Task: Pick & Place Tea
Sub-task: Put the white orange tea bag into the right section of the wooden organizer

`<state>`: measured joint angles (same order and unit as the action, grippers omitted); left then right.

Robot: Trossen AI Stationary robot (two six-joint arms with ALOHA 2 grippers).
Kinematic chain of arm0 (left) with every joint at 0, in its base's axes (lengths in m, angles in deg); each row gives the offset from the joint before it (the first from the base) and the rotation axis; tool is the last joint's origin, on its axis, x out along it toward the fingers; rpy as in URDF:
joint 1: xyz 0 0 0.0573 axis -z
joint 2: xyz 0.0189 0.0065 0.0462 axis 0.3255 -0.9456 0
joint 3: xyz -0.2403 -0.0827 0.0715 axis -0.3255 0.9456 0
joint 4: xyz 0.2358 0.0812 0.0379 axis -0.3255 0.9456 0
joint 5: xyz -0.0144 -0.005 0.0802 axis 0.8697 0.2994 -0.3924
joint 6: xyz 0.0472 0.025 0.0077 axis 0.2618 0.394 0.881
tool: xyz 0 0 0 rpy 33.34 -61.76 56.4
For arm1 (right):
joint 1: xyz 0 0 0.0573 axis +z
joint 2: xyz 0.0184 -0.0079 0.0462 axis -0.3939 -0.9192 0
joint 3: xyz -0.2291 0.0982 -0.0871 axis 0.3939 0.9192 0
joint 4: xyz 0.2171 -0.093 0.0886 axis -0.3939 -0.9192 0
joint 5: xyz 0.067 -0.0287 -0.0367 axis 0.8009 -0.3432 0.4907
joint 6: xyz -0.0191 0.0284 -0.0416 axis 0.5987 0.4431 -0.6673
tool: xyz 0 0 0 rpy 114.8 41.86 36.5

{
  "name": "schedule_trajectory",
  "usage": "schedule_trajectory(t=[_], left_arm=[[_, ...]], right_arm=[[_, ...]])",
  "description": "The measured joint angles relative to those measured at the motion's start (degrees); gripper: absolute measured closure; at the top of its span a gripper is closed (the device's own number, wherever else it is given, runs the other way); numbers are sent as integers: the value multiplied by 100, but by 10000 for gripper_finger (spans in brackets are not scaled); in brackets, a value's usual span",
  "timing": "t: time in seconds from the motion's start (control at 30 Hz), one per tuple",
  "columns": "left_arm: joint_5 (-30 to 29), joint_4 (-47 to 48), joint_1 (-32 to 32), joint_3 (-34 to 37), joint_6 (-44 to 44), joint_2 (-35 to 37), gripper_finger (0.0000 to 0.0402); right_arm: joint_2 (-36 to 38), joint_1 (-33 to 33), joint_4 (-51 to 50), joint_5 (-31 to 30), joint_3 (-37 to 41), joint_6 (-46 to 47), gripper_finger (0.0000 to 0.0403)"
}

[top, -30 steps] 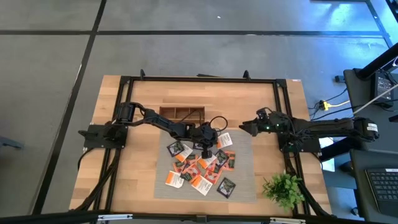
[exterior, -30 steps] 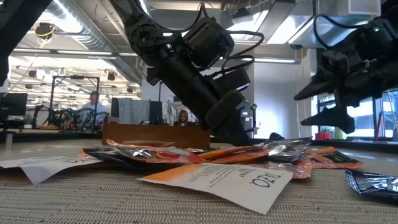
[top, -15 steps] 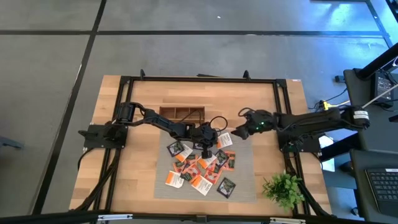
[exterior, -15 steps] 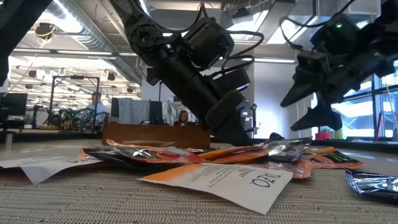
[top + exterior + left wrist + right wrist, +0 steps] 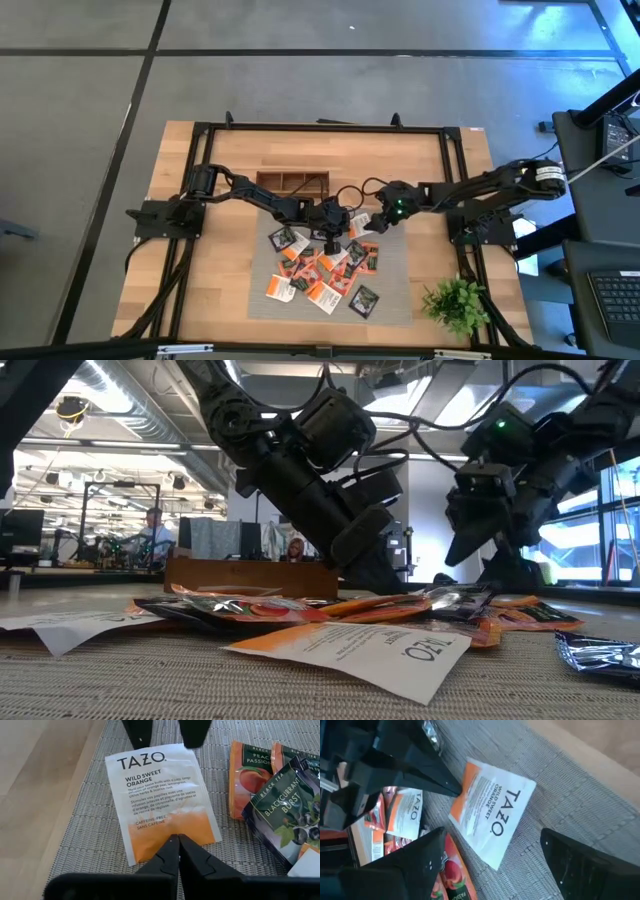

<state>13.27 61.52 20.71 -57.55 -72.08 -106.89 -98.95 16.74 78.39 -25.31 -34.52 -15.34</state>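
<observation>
A grey concrete floor (image 5: 90, 130) with dark seams surrounds the wooden tabletop (image 5: 180, 300). Beyond it, an open workshop: exposed ceiling ducts (image 5: 130, 400), strip lights, bright windows (image 5: 620, 530), and a seated person (image 5: 150, 530) at distant desks.

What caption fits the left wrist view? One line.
Shut left gripper pins a Wild Sweet Orange sachet on the mat.

table (image 5: 180, 290): wood | on it: grey mat (image 5: 395, 290), tray (image 5: 293, 182), plant (image 5: 456, 302)
</observation>
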Motion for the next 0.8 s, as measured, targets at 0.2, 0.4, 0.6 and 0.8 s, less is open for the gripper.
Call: schedule_trajectory(t=[0.2, 0.4, 0.6, 0.8], left_arm=[[-2, -2, 0, 0, 0, 0, 398], [-2, 0, 0, 0, 3, 0, 398], [-2, 0, 0, 0, 48, 0, 400], [-2, 0, 0, 0, 50, 0, 398]], right_arm=[[-220, 0, 8, 19, -127, -145, 111], [-226, 2, 52, 49, -127, -155, 183], [-226, 2, 113, 47, -127, -196, 246], [-226, 2, 132, 45, -127, -303, 278]])
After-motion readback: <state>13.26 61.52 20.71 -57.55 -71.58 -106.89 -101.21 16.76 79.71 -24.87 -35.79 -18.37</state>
